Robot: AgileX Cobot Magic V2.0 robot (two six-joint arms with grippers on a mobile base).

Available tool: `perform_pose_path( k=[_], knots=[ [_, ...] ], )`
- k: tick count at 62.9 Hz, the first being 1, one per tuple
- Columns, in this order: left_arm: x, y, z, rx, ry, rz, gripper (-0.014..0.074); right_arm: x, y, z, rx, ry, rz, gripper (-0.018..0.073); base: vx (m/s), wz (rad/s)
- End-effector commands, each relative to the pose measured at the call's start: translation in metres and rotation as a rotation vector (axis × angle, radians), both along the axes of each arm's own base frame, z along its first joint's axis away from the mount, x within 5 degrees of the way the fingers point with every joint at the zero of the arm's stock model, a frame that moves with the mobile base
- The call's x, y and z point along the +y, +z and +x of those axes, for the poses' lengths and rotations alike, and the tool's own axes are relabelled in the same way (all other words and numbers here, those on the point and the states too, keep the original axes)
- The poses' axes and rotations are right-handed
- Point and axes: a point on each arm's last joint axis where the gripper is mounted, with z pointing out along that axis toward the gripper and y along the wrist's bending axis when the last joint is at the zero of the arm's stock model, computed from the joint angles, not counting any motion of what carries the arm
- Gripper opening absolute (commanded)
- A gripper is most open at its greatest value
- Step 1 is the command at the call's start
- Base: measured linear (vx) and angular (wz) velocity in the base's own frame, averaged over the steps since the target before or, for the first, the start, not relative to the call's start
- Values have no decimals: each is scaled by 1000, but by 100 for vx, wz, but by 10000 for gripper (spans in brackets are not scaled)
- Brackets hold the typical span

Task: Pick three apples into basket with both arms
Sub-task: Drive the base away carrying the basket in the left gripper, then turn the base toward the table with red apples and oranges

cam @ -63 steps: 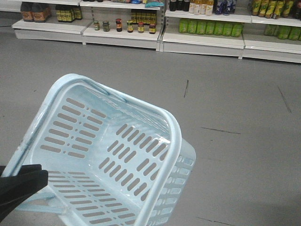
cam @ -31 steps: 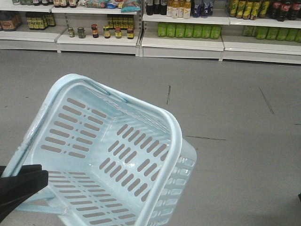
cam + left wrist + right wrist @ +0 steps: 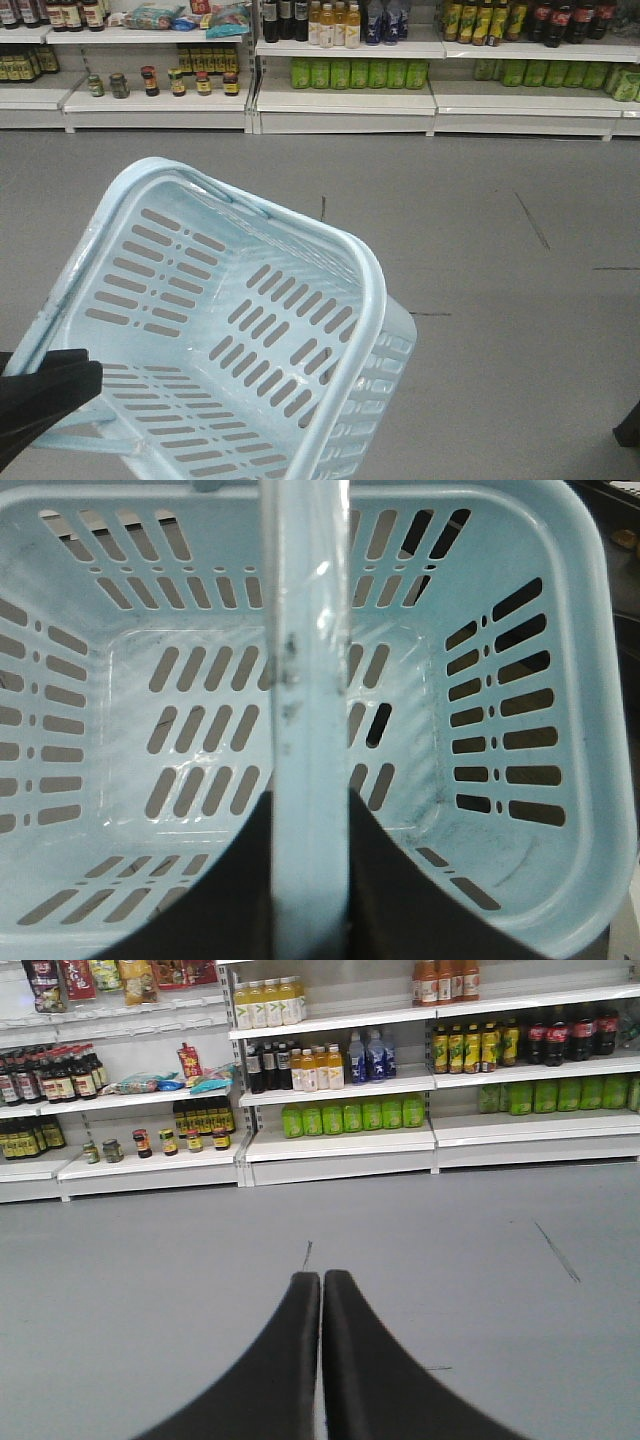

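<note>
We log the basket (image 3: 372, 300) at near left in the front view, tilted with its open top toward the camera and hanging above the grey floor (image 3: 500, 330). The left gripper (image 3: 308, 815) is clamped on one loop handle (image 3: 305, 680) of the basket, with a black finger on each side of the bar. The right gripper (image 3: 321, 1285) is closed, fingers pressed tip to tip, and points at the far shelves (image 3: 340, 1145) carrying rows of bottles (image 3: 350, 1117) and jars (image 3: 150, 1143).
</note>
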Motion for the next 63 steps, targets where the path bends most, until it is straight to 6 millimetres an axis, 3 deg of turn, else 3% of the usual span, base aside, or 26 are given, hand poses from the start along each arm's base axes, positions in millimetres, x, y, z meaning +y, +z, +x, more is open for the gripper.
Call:
perform_pose_path(
  k=[1,63],
  knots=[
    [1,17,3,-62,45,-92,-6,0,3,0,-76,3,-8,-7,23,-22],
    [1,17,3,-63,46,-92,-6,0,3,0,-76,3,-8,-7,20,-36]
  ],
)
